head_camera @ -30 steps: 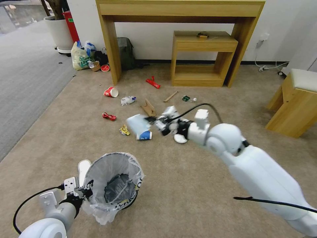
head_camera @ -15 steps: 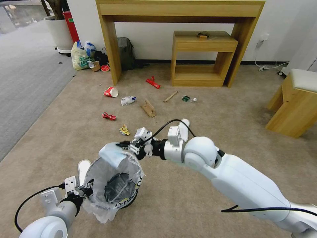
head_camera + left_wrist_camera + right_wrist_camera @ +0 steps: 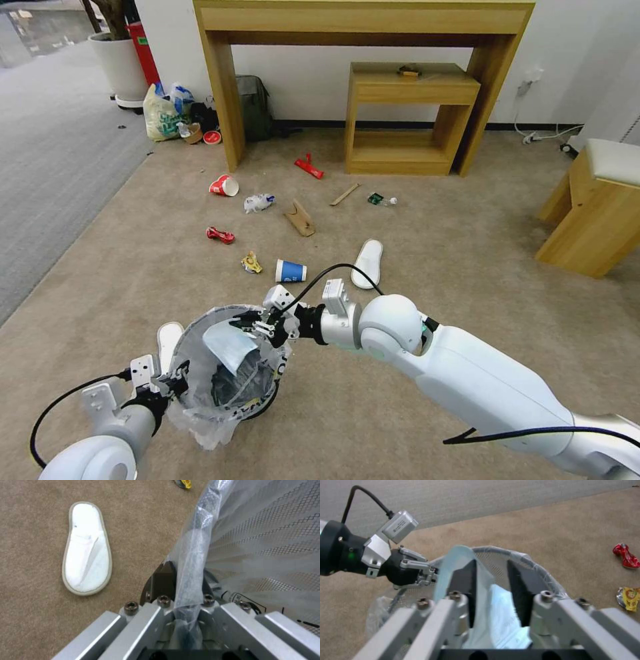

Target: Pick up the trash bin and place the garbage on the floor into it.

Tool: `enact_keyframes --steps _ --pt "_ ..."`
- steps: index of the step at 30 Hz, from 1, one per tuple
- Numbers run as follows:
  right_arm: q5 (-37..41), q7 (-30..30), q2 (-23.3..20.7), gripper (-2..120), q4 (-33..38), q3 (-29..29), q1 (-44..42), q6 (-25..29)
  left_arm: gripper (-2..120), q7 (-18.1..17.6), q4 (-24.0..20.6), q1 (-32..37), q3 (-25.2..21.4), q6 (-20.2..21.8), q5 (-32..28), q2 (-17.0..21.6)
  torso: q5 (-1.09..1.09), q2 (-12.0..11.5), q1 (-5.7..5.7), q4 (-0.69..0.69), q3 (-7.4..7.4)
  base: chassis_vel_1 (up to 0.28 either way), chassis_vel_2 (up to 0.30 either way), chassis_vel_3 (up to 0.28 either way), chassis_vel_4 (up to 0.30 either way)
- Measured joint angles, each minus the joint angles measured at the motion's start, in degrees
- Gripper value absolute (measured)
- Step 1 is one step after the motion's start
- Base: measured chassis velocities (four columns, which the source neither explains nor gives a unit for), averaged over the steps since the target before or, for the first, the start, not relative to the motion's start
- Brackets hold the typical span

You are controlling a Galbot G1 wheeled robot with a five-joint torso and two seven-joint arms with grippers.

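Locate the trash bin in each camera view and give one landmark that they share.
Head view: the trash bin sits low and left of centre, with the right hand over its rim.
Left wrist view: its mesh wall rises beside the white slipper.
Right wrist view: its rim curves just beyond the right hand's open fingers.
Shared landmark: the left hand, clamped on the bag-lined rim.
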Motion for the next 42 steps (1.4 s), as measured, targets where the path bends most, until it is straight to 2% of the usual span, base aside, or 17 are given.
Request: enact_keyframes --steps 2,3,6,7,10,12,14,16,18,26,30,33,34,36,37,38,42 --pt "0.03 0.48 0.18 38 -0.02 -0.05 -0.02 0.12 0 0.0 -0.14 0.06 -0.02 0.0 -0.01 0.0 0.0 0.0 0.0 0.0 0.0 0.0 0.0 0.0 0.0" --pt "0.03 0.48 0.18 38 -0.02 -0.05 -0.02 0.12 0 0.0 -0.14 0.06 -0.02 0.0 -0.01 0.0 0.0 0.0 0.0 0.0 0.0 0.0 0.0 0.0 0.0" --pt "0.21 0.81 0.34 53 -0.12 0.11 -0.03 0.22 0 0.0 -0.41 0.15 -0.07 0.0 -0.03 -0.07 0.0 0.0 0.0 0.0 0.0 0.0 0.0 0.0 0.0" --pt "0.21 0.81 0.34 53 -0.12 0.11 -0.03 0.22 0 0.0 -0.41 0.15 -0.07 0.0 -0.03 -0.07 0.0 0.0 0.0 0.0 0.0 0.0 0.0 0.0 0.0" --pt "0.68 0.89 0.32 70 -0.44 0.17 -0.07 0.2 0 0.01 -0.51 0.33 -0.05 -0.01 0.03 -0.44 0.0 0.0 0.0 0.0 0.0 0.0 0.0 0.0 0.0" --pt "0.71 0.91 0.32 72 -0.48 0.17 -0.09 0.19 0 0.01 -0.51 0.35 -0.05 -0.01 0.04 -0.47 0.0 0.0 0.0 0.0 0.0 0.0 0.0 0.0 0.0" --pt "1.32 1.25 0.4 84 -1.02 0.09 -0.32 -0.2 0 0.05 -0.56 0.51 -0.05 -0.02 0.12 -0.58 0.0 0.0 0.0 0.0 0.0 0.0 0.0 0.0 0.0" --pt "1.56 1.4 0.44 87 -1.11 0.05 -0.37 -0.36 0 0.06 -0.57 0.52 -0.05 -0.02 0.14 -0.59 0.0 0.0 0.0 0.0 0.0 0.0 0.0 0.0 0.0" --pt "2.37 2.3 0.64 97 -1.41 -0.18 -0.48 -0.59 0 0.1 -0.63 0.54 -0.05 -0.03 0.21 -0.61 0.0 0.0 0.0 0.0 0.0 0.0 0.0 0.0 0.0" --pt "2.71 4.75 1.08 100 -0.11 1.85 -1.31 -0.25 0 0.35 -0.45 0.46 -0.24 -0.04 0.28 -0.79 0.0 0.0 0.0 0.01 0.0 0.0 0.0 0.0 0.0" --pt "0.82 7.27 0.33 100 1.41 6.81 -3.78 0.32 0 0.57 -0.18 0.45 -0.41 -0.04 0.28 -0.8 0.0 0.0 0.0 0.02 0.0 0.0 0.0 0.0 0.0" --pt "-1.24 8.55 -1.67 100 3.58 14.44 -8.93 0.41 0 0.7 -0.18 0.42 -0.5 -0.04 0.25 -0.76 0.01 0.0 0.0 0.01 0.0 0.0 0.0 0.0 0.0" --pt "-1.24 8.55 -1.67 100 3.58 14.44 -8.93 0.41 0 0.7 -0.18 0.42 -0.5 -0.04 0.25 -0.76 0.01 0.0 0.0 0.01 0.0 0.0 0.0 0.0 0.0" --pt "-2.47 8.69 -2.68 100 4.99 18.66 -12.45 0.62 0 0.72 -0.18 0.39 -0.62 -0.04 0.18 -0.77 0.01 0.0 0.0 0.0 0.0 0.0 0.0 0.0 0.0" --pt "-3.84 8.75 -3.64 100 6.77 23.73 -17.37 1.1 0 0.76 -0.18 0.36 -0.72 -0.04 0.12 -0.78 0.02 0.0 0.0 -0.01 0.0 0.0 0.0 0.0 0.0" --pt "-3.84 8.75 -3.64 100 6.77 23.73 -17.37 1.1 0 0.76 -0.18 0.36 -0.72 -0.04 0.12 -0.78 0.02 0.0 0.0 -0.01 0.0 0.0 0.0 0.0 0.0" --pt "-7.82 8.67 -5.03 100 10.54 35.04 -28.77 3.0 0 0.91 -0.18 0.37 -0.75 -0.04 0.03 -0.93 0.02 0.0 0.0 -0.01 0.0 0.0 0.0 0.0 0.0"
